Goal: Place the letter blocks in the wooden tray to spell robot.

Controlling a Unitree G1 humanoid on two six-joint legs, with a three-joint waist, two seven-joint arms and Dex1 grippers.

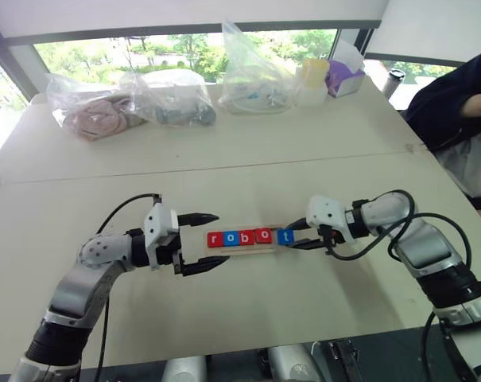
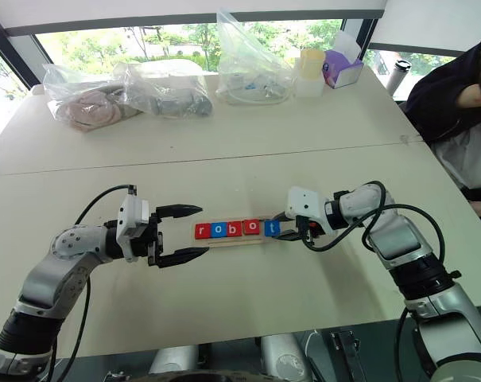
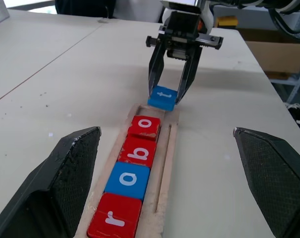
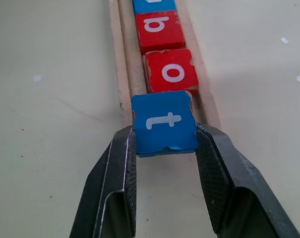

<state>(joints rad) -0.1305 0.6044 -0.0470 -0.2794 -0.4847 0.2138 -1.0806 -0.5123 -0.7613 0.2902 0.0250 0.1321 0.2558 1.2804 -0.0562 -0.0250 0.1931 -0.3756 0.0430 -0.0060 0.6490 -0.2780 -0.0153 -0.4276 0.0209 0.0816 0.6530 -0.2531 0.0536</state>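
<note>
The wooden tray [image 1: 242,252] lies across the table in front of me. Four letter blocks sit in it in a row: red r [image 1: 215,239], blue o [image 1: 230,238], red b [image 1: 246,237] and red o [image 1: 263,235]. My right gripper [image 4: 164,144] is shut on the blue t block [image 4: 163,121], pinching its two sides. It holds the block at the tray's right end, over the end rim and just short of the red o. My left gripper [image 1: 220,239] stands open and level at the tray's left end, one finger on each side of it, touching nothing.
Several clear plastic bags [image 1: 168,97] with items lie along the table's far edge, beside a yellow container [image 1: 312,76] and a purple box [image 1: 343,79]. A person in a dark sleeve [image 1: 455,95] sits at the far right corner. A seam [image 1: 224,165] crosses the table.
</note>
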